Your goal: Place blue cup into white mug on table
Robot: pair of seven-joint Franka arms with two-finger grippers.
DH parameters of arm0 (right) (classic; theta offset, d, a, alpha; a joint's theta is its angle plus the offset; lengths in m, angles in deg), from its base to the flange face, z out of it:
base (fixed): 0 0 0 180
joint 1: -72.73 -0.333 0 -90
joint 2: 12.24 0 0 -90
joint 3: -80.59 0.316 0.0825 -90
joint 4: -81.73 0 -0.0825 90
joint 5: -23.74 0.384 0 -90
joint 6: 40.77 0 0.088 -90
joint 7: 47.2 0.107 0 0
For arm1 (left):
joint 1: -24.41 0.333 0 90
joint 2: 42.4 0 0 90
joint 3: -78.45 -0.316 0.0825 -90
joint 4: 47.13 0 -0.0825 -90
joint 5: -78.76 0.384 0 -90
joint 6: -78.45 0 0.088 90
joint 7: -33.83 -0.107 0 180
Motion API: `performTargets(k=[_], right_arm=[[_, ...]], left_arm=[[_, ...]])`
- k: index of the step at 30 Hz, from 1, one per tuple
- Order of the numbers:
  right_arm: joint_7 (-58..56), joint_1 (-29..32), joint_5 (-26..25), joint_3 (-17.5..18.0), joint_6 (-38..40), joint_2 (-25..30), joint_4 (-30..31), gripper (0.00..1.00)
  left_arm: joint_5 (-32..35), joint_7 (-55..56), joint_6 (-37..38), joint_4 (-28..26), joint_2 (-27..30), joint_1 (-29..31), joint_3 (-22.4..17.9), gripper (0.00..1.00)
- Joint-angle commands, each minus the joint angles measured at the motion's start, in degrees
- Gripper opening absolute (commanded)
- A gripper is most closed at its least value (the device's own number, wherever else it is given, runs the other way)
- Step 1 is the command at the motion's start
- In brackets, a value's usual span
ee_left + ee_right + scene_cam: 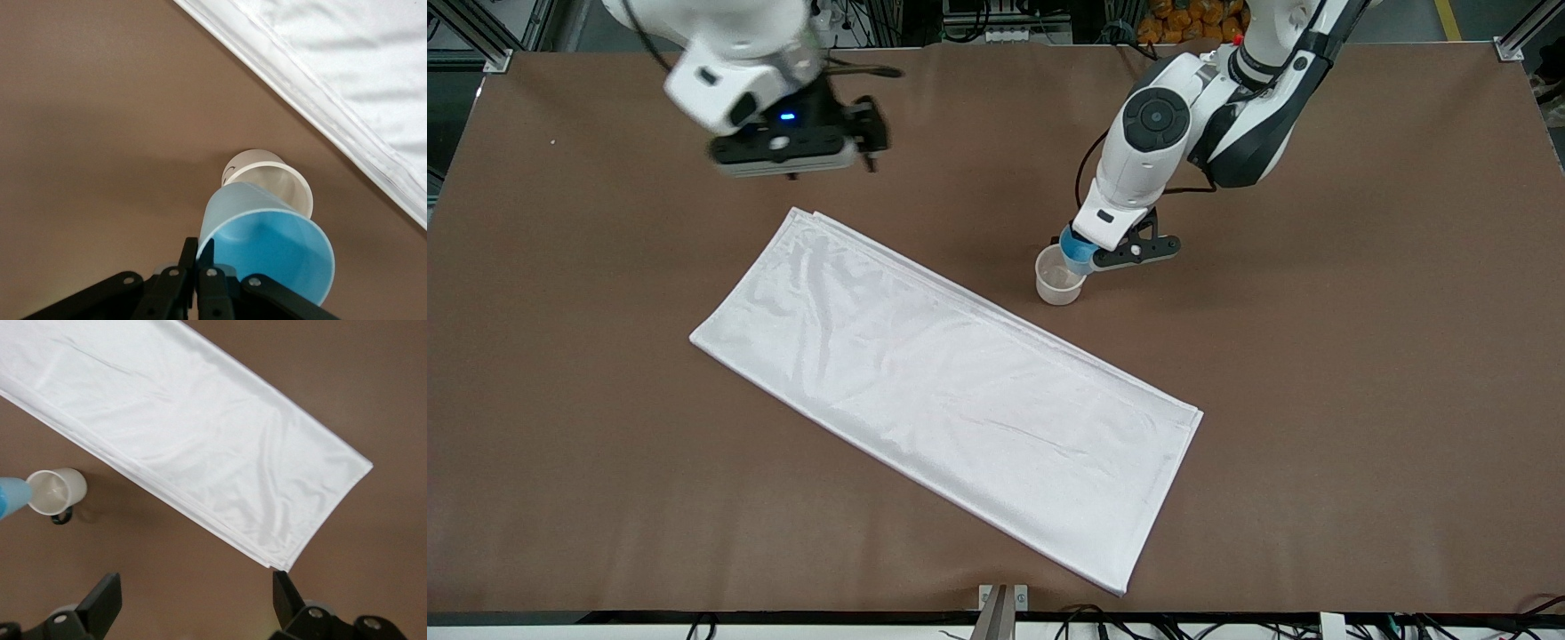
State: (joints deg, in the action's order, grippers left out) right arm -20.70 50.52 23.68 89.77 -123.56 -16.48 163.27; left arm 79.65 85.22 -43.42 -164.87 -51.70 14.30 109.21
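Observation:
The white mug (1058,277) stands on the brown table (1316,400) beside the cloth's long edge. My left gripper (1087,252) is shut on the rim of the blue cup (1076,248) and holds it tilted just above the mug's rim. In the left wrist view the blue cup (267,243) hangs over the mug (273,179), pinched by the fingers (189,257). My right gripper (869,147) is open and empty, up in the air over bare table near the right arm's base. In the right wrist view the mug (57,491) and the cup's tip (12,499) show at the edge.
A white rectangular cloth (943,382) lies slantwise across the middle of the table, one corner near the front edge. It also shows in the left wrist view (347,87) and the right wrist view (187,427).

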Motion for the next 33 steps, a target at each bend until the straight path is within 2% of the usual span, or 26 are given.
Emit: performTargets(k=[1, 9, 19, 22, 27, 33], right_arm=[[-4.1, 6.2, 0.9, 0.2, 0.7, 3.8, 5.1, 1.0], [-13.9, 15.1, 0.4, 0.2, 0.6, 3.9, 5.4, 1.0], [-16.6, 20.8, 0.3, -0.2, -1.8, 4.1, 6.6, 1.0], [-18.8, 22.5, 0.4, -0.2, -4.3, 5.3, 9.0, 1.0], [-21.8, 24.8, 0.6, -0.2, -11.3, 9.2, 16.9, 1.0], [-22.1, 25.5, 0.7, -0.3, -12.0, 9.0, 17.5, 1.0]], left_arm=[[0.9, 1.3, 1.1, 1.0, -0.7, 0.4, 0.3, 0.0], [0.9, 1.3, 1.0, 1.1, -3.3, -1.8, 0.3, 0.0], [1.4, 1.2, 1.0, 1.4, -5.7, -3.1, 0.2, 0.0], [1.8, 1.3, 0.7, 1.5, -6.3, -3.1, 0.3, 0.0], [2.0, 1.2, 0.6, 3.7, -8.2, -3.0, 0.2, 0.0], [3.9, 2.1, 0.6, 6.0, -11.3, -3.1, 0.2, 0.0]])
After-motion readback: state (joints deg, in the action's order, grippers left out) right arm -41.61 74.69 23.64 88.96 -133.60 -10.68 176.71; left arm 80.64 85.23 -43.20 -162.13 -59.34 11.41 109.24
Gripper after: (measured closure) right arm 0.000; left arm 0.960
